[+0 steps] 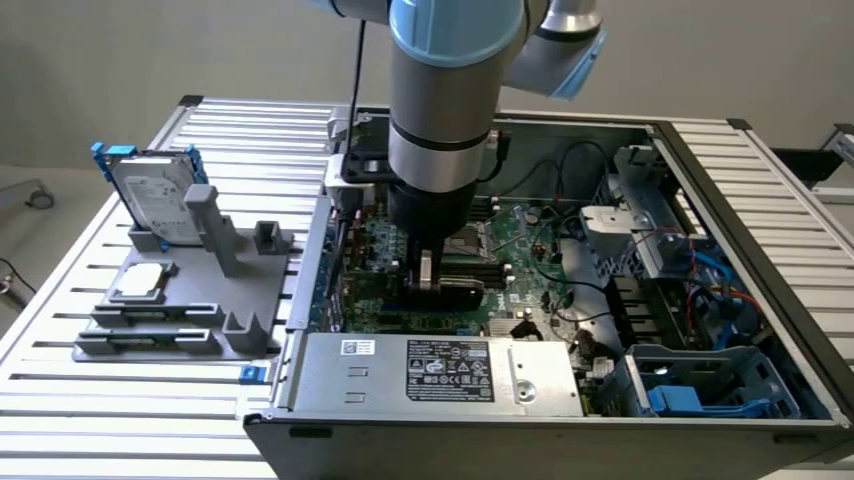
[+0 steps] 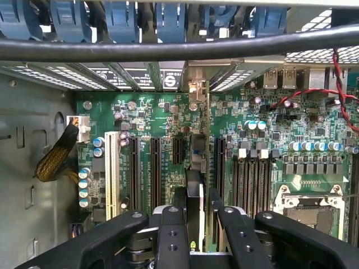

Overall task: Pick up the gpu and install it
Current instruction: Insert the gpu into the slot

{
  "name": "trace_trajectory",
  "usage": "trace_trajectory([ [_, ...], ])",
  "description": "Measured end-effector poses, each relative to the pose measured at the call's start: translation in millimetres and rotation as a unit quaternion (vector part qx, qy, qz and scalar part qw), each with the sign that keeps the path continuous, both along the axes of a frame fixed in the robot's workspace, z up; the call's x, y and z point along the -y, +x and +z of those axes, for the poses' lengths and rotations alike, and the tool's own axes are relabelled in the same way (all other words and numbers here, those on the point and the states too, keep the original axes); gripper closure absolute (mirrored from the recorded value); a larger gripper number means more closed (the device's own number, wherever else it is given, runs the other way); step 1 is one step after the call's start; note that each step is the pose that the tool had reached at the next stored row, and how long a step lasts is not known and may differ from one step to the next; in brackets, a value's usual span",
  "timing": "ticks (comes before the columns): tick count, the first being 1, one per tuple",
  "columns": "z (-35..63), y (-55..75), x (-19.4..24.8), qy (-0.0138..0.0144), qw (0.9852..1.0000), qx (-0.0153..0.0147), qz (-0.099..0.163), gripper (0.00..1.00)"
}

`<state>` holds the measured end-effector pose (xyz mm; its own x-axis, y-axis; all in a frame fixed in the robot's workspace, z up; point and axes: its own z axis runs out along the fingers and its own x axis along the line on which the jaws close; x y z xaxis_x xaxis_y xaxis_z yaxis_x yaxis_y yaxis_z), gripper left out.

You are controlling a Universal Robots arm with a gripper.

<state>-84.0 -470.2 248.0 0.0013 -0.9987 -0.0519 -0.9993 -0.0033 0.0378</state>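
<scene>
My gripper [image 1: 430, 272] is down inside the open computer case [image 1: 747, 190], just above the green motherboard [image 1: 534, 250]. It is partly open around the gpu [image 1: 451, 293], whose black shroud shows below the fingers. In the wrist view the gpu [image 2: 195, 151] appears edge-on as a thin dark card between the black fingers [image 2: 171, 230]. It stands upright over the row of black expansion slots [image 2: 154, 168], with its far end against the rear slot openings of the case. I cannot tell whether its lower edge sits in a slot.
On the exterior view's left, a grey fixture [image 1: 200, 300] holds a silver hard drive in a blue-edged frame [image 1: 154, 195] and a small silver chip [image 1: 143, 282]. The power supply [image 1: 441, 370] lies near the gripper. A black cable [image 2: 168, 47], red wires [image 2: 336, 84] and the CPU socket [image 2: 308, 207] are close.
</scene>
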Motion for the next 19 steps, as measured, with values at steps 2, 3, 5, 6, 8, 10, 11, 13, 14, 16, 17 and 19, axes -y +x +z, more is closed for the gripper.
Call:
trace_trajectory([
  [2,-1.0,0.0,0.1,-0.0004,1.0000,-0.0003,0.000,0.74],
  [3,-1.2,0.0,0.1,-0.0005,1.0000,-0.0003,0.000,0.74],
  [5,-1.5,0.0,0.1,-0.0003,1.0000,-0.0003,0.000,0.74],
  [6,-2.1,-0.2,-0.2,0.0008,1.0000,-0.0004,0.000,0.73],
  [8,-1.8,-0.1,-0.1,0.0003,1.0000,-0.0006,0.000,0.67],
  [10,0.4,-0.1,0.0,0.0000,1.0000,-0.0015,0.000,0.60],
  [11,2.2,-0.1,0.0,0.0000,1.0000,-0.0020,0.000,0.60],
  [13,7.4,-0.1,0.0,0.0000,1.0000,-0.0030,0.000,0.60],
  [14,11.1,-0.1,0.0,-0.0002,1.0000,-0.0036,0.000,0.60],
  [16,18.9,-0.1,-0.1,-0.0001,1.0000,-0.0042,0.000,0.60],
  [17,23.2,-0.1,-0.1,-0.0001,1.0000,-0.0046,0.000,0.60],
  [19,31.9,0.0,-0.4,-0.0001,1.0000,-0.0051,0.000,0.60],
])
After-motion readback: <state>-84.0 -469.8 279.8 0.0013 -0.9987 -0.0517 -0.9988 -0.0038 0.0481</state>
